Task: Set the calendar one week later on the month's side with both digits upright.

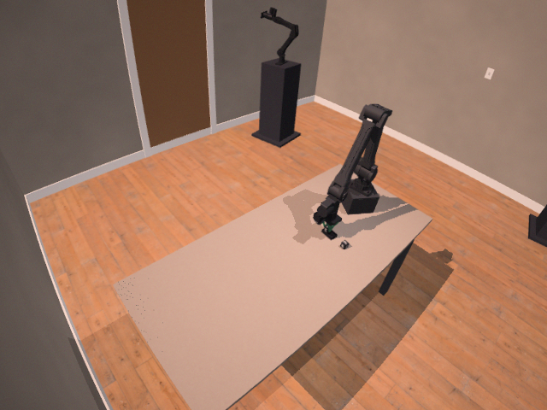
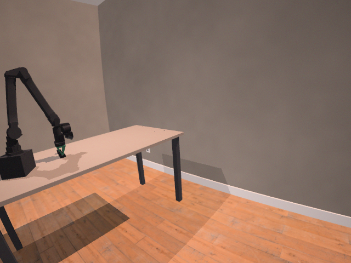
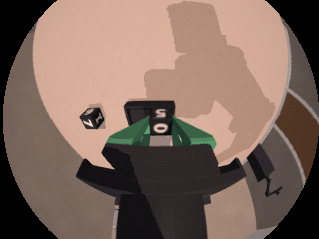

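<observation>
My gripper (image 1: 329,232) points down at the table close in front of the arm's base; it also shows in the exterior view (image 2: 61,153). In the wrist view its green fingers are shut on a black calendar cube (image 3: 159,121) with white digits that read like 5 and 0. A wider black edge (image 3: 151,107) lies just behind this cube; it may be the tray, but I cannot tell. A second black cube (image 1: 344,244) lies loose on the table beside the gripper, apart from it, and the wrist view (image 3: 92,118) shows it too.
The arm's black base block (image 1: 360,199) stands right behind the gripper, near the table's far end. The table's right edge (image 1: 393,251) is close to the loose cube. A second arm on a pedestal (image 1: 278,103) stands far off on the floor.
</observation>
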You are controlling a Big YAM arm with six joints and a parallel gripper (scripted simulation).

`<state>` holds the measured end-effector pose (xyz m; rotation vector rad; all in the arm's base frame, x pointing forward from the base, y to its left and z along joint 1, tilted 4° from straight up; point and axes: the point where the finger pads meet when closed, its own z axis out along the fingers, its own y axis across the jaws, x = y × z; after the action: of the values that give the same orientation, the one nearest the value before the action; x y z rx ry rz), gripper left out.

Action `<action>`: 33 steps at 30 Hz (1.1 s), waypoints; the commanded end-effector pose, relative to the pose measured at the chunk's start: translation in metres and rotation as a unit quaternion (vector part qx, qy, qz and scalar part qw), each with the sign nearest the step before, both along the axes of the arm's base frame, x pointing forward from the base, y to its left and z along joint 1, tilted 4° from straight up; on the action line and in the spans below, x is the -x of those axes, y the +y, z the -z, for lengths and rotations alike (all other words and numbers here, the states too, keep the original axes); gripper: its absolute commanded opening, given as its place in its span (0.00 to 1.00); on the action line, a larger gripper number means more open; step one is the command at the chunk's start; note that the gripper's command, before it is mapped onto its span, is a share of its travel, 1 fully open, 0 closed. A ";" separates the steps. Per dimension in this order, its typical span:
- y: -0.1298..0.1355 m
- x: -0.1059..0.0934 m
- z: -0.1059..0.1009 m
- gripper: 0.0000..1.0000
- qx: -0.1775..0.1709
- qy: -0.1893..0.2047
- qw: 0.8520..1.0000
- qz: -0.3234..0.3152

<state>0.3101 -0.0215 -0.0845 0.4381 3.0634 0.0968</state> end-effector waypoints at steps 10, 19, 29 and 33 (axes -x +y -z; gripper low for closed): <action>0.001 -0.003 0.001 0.40 0.002 -0.005 1.000 0.001; 0.001 -0.003 0.001 0.44 0.002 -0.005 1.000 0.001; 0.000 -0.007 -0.013 0.44 0.003 -0.011 1.000 0.001; -0.002 -0.010 -0.019 0.44 0.003 -0.015 1.000 0.001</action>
<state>0.3067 -0.0212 -0.0805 0.4406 3.0751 0.0964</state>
